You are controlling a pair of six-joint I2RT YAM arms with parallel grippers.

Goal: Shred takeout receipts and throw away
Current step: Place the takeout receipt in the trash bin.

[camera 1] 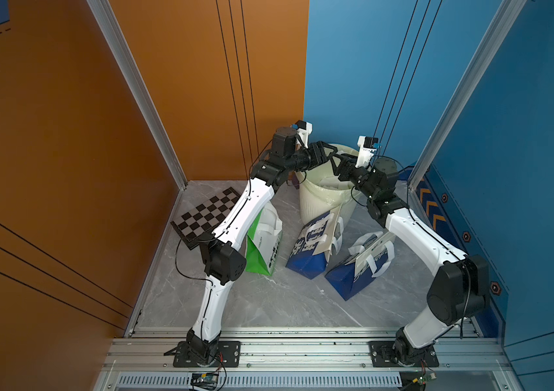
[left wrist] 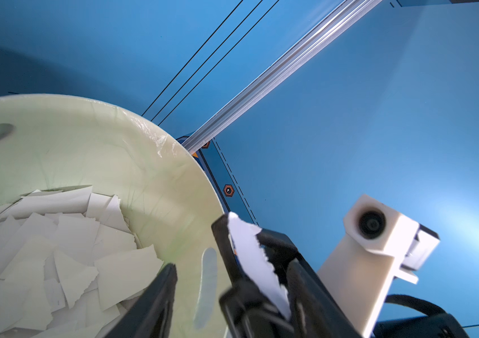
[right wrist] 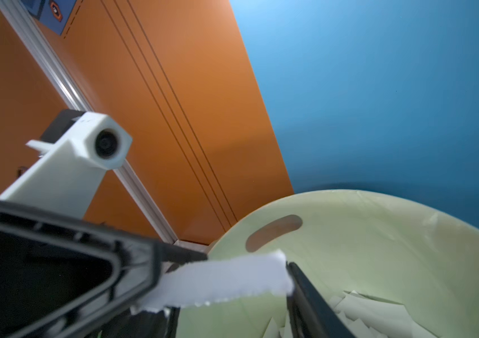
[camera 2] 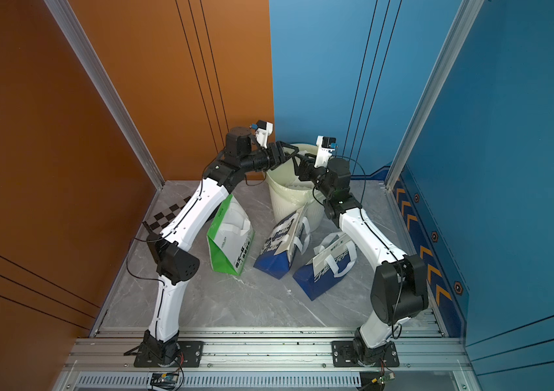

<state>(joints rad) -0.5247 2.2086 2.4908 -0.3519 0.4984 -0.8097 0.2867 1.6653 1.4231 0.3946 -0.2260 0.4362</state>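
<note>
Fingers first. The left fingers (left wrist: 162, 289) reach in from 9 o'clock and meet the right fingers (right wrist: 305, 295), which come from 3 o'clock. Both pairs are above the mouth of the bin (camera 1: 313, 210). A torn strip (left wrist: 250, 257) of white receipt paper with a ragged edge sits right where the two pairs meet. In the right wrist view the strip (right wrist: 223, 278) is blurred and one end touches a right finger. The black parts overlap, so I cannot tell which pair pinches the strip. Both pairs are partly open.

On the table (camera 1: 269, 304), from left to right:
- A black-and-white checkerboard (camera 1: 206, 213) lies at 10 o'clock, partly under the left arm.
- A green-white bag (camera 1: 265, 247) stands at 9 o'clock.
- The bin is at 12 o'clock. It is white with a pale green liner and holds a heap of torn receipt pieces (left wrist: 56, 243).
- A blue-white bag (camera 1: 309, 250) leans against the bin's near side.
- A second blue-white bag (camera 1: 357, 270) lies at 4 o'clock, just beside the first.
</note>
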